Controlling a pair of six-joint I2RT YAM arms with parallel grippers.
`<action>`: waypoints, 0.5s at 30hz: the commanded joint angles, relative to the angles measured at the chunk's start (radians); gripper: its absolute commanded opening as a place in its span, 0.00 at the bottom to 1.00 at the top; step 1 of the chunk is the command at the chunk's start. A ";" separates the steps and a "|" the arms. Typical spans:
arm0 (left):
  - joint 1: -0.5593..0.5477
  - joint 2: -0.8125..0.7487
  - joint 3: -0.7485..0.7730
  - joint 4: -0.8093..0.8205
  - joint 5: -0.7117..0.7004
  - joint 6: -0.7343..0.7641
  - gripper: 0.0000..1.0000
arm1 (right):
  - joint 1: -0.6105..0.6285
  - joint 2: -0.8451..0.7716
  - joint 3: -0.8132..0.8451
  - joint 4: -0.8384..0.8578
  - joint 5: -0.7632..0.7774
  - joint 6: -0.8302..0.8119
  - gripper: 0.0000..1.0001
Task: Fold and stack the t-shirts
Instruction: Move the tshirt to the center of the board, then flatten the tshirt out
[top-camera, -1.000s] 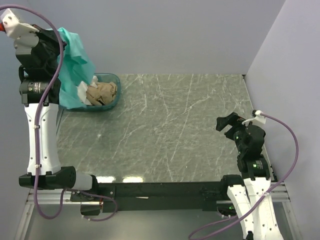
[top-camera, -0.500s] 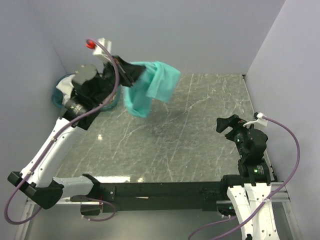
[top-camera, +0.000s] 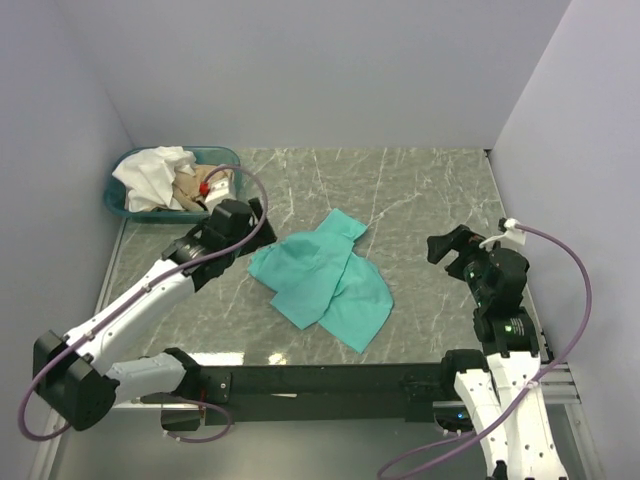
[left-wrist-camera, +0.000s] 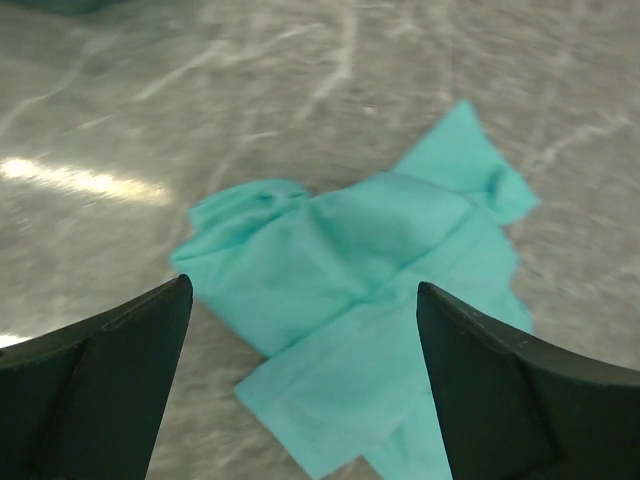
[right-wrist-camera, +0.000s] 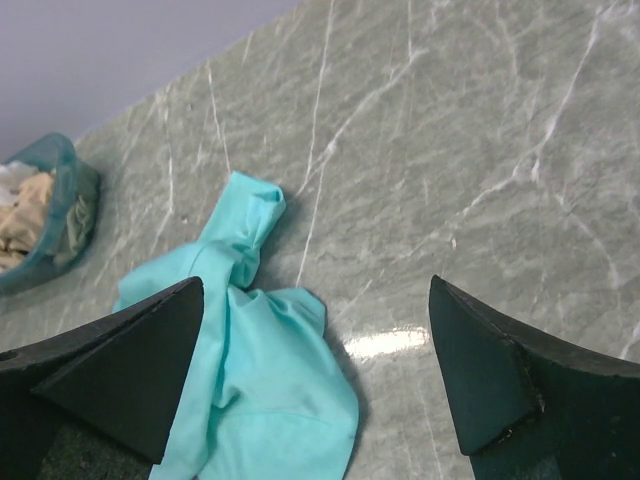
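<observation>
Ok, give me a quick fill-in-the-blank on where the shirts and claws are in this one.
The teal t-shirt lies crumpled on the ____.
The white t-shirt sits in the ____.
The left claw and right claw are both ____, holding nothing.
Missing: table; basket; open.

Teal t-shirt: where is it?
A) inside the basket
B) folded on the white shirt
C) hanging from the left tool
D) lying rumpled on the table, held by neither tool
D: the teal t-shirt lies loose on the table, with the left tool open and off it.
</observation>
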 joint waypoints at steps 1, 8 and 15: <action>0.003 -0.105 -0.053 -0.062 -0.146 -0.087 0.99 | -0.004 0.049 0.001 0.024 -0.067 -0.021 1.00; 0.002 -0.153 -0.242 0.065 0.226 -0.080 1.00 | 0.037 0.120 -0.036 0.009 -0.172 -0.035 1.00; -0.205 -0.052 -0.348 0.177 0.400 -0.110 0.99 | 0.086 0.185 -0.051 0.021 -0.127 -0.021 1.00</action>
